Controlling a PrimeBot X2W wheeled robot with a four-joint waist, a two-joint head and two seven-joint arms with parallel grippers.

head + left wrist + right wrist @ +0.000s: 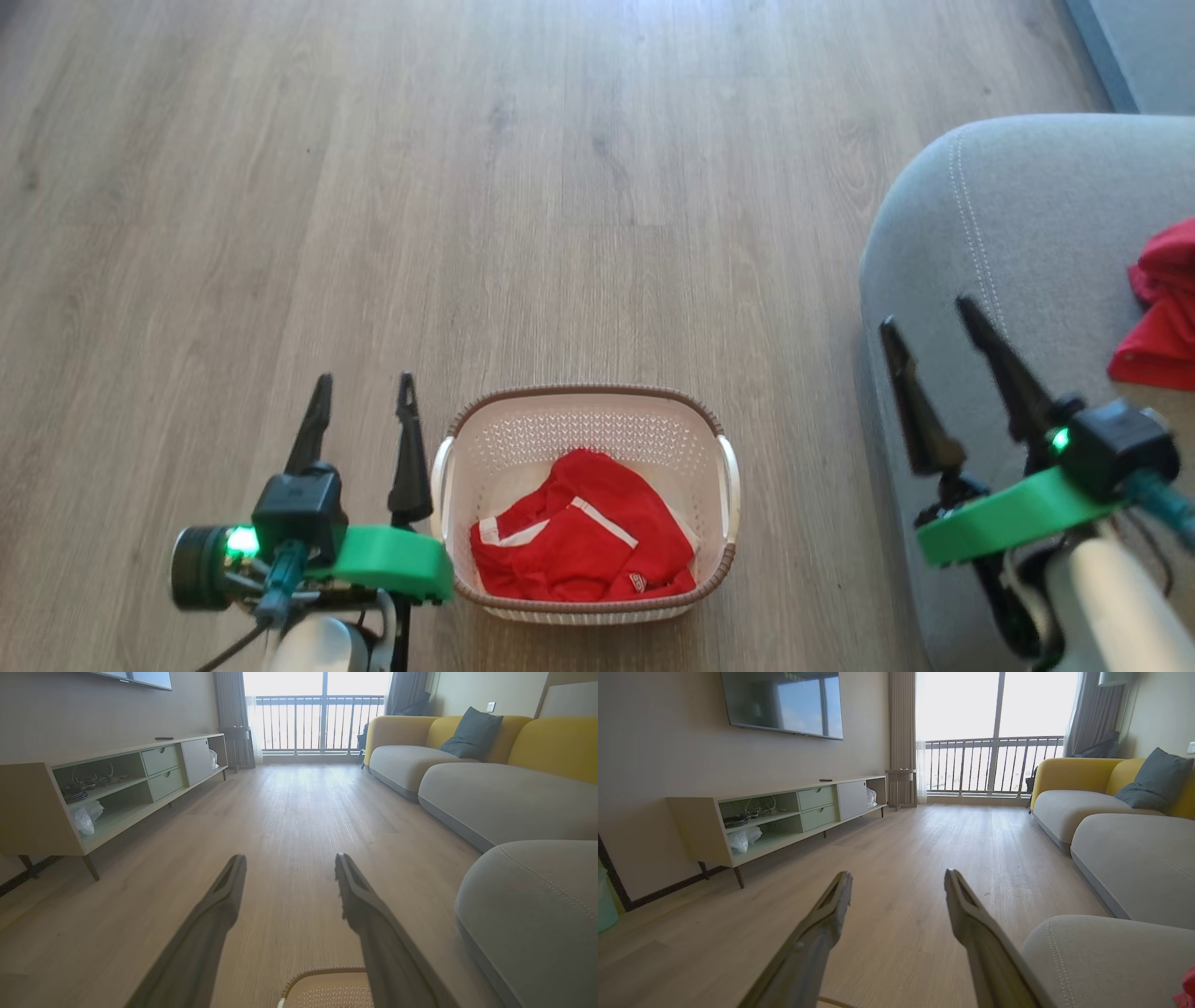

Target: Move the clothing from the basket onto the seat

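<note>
**A:** Where is the clothing?

**B:** It is in two places. One bright red garment with white stripes (pixel 579 546) lies crumpled inside the small cream plastic laundry basket with the brown woven-look rim (pixel 583 431). The basket stands on the pale wood-plank floor (pixel 467 187), near the robot and about in the middle. A second bright red garment (pixel 1162 308) lies on the large grey fabric seat cushion (pixel 1008 233) at the right. The edge of the head view cuts part of it off.

**A:** And the hands?

**B:** The left hand (pixel 364 378) is just left of the basket, beside its white left handle. Its two long dark fingers point toward the far side and are spread wide, with nothing between them. I cannot tell whether the nearer finger touches the handle. In the left wrist view the basket's rim shows at the bottom, under the right-side finger.

**A:** What about the right one?

**B:** The right hand (pixel 924 312) is over the near left edge of the seat cushion. Its fingers are also wide apart and hold nothing. It is apart from the red garment lying there.

**A:** Is anything farther off?

**B:** A low pale wooden cabinet (pixel 784 816) runs along the far left wall.
</note>
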